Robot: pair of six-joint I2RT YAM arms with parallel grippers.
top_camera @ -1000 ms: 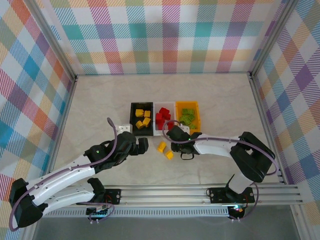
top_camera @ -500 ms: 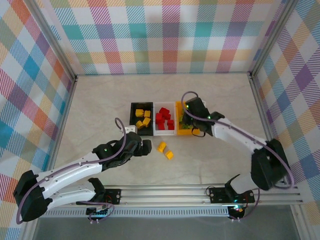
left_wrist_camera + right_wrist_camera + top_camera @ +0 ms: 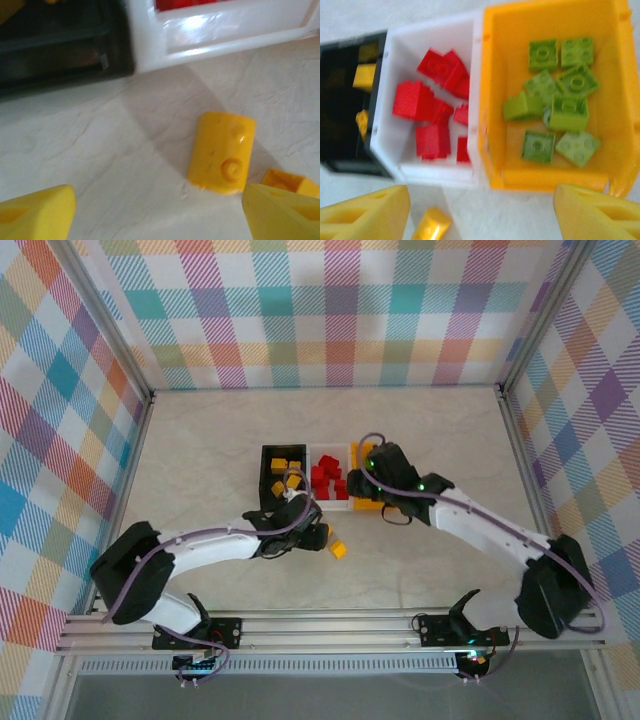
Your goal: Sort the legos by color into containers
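black bin (image 3: 267, 454) on the left with yellow bricks (image 3: 286, 471) in it, left fingers (image 3: 35, 215) spread wide, empty, low over a loose yellow lego (image 3: 222, 152) on the bench (image 3: 100, 150), white bin (image 3: 430, 32) holding reds (image 3: 432, 105), greens (image 3: 567, 110) in the orange-yellow bin (image 3: 492, 100), right fingers (image 3: 590, 210) apart, gripping nothing

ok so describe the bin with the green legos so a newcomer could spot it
In the middle of the pale table, three small open bins stand side by side in a row. Go to the right end in the top view: the orange-yellow bin, beside the white bin. It alone holds lime green bricks; the white one holds red and the black bin yellow.
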